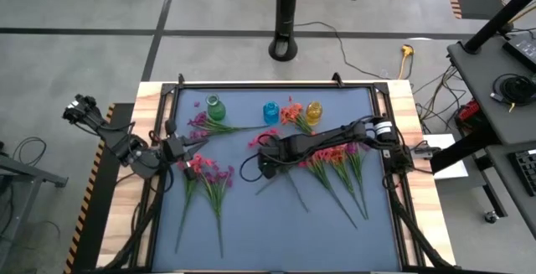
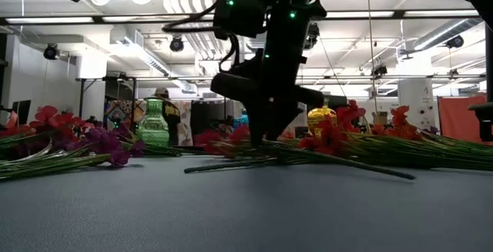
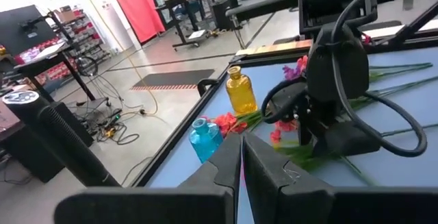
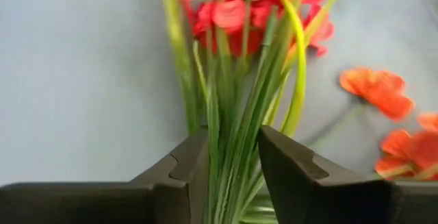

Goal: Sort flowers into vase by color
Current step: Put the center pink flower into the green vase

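Three small vases stand along the far edge: green (image 1: 215,109), blue (image 1: 270,112), yellow (image 1: 314,111). A purple sprig (image 1: 201,123) lies by the green vase. Pink-red sprigs (image 1: 209,173) lie at the left and orange-red sprigs (image 1: 339,161) at the right, all flat on the mat. My right gripper (image 1: 265,158) stands at the table's middle, shut on a red sprig (image 4: 226,11). My left gripper (image 1: 191,145) hovers over the pink-red sprigs with its fingers (image 3: 274,176) shut; I see nothing between them. My right gripper (image 4: 233,142) pinches the red sprig's bundle of green stems and thin leaves (image 4: 236,125) between its two fingers, just below the blossoms. The fingers come from above, pointing down, and lie across the stems. The low view shows the stem's far part (image 2: 231,164) lying on the mat.
The mat (image 1: 268,232) is open toward the near edge. A raised frame (image 1: 167,98) borders the mat. Orange blossoms (image 1: 293,113) lie between the blue and yellow vases. The right arm (image 1: 335,136) stretches over the orange-red sprigs. Room clutter shows beyond the table.
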You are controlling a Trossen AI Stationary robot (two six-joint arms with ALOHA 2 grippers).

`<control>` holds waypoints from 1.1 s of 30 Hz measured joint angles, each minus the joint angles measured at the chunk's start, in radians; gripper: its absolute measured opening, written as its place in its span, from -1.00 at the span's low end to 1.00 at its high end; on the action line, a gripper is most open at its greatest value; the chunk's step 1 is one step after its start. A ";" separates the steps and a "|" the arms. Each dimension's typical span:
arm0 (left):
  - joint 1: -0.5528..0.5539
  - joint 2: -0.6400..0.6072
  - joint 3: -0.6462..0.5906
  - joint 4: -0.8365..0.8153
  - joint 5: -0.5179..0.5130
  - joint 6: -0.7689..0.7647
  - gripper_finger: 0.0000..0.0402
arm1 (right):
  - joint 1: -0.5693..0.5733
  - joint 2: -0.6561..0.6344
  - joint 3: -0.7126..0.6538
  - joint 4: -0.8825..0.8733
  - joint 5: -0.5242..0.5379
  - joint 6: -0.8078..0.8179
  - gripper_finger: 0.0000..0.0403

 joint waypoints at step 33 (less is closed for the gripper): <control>0.000 0.034 0.000 0.007 0.018 -0.028 -0.99 | -0.015 0.091 0.106 0.112 -0.193 -0.273 -0.23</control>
